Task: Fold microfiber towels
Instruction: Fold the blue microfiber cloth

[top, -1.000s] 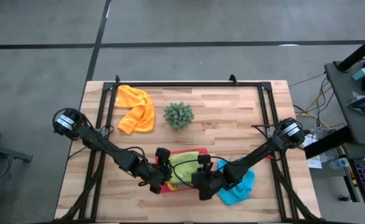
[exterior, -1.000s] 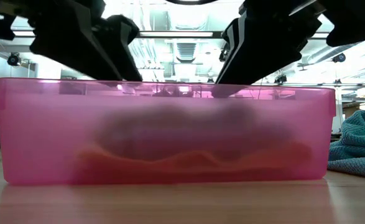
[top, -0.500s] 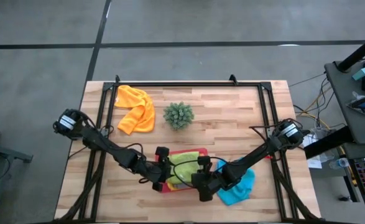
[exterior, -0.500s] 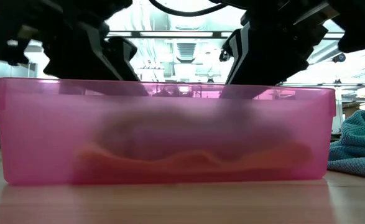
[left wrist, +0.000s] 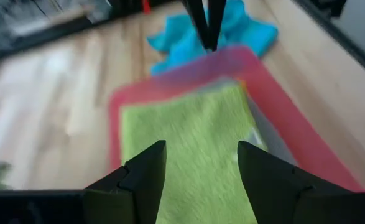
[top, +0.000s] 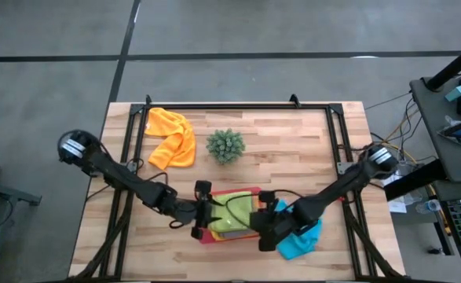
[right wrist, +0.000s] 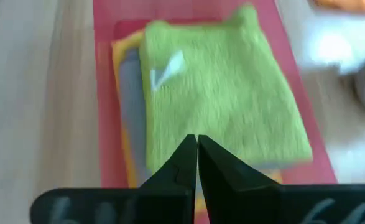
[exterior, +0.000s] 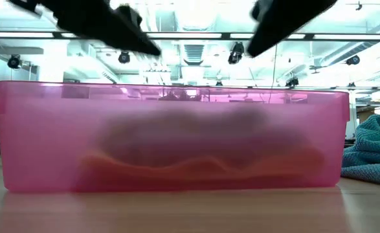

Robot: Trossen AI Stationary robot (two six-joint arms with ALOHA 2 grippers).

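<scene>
Both claws risen off lime towel; left claw spread, right claw closed.

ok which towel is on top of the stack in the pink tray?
The lime green towel, folded flat in the pink tray; grey and yellow edges peek out beneath it.

Bare tabletop beyond spiky plant
</scene>
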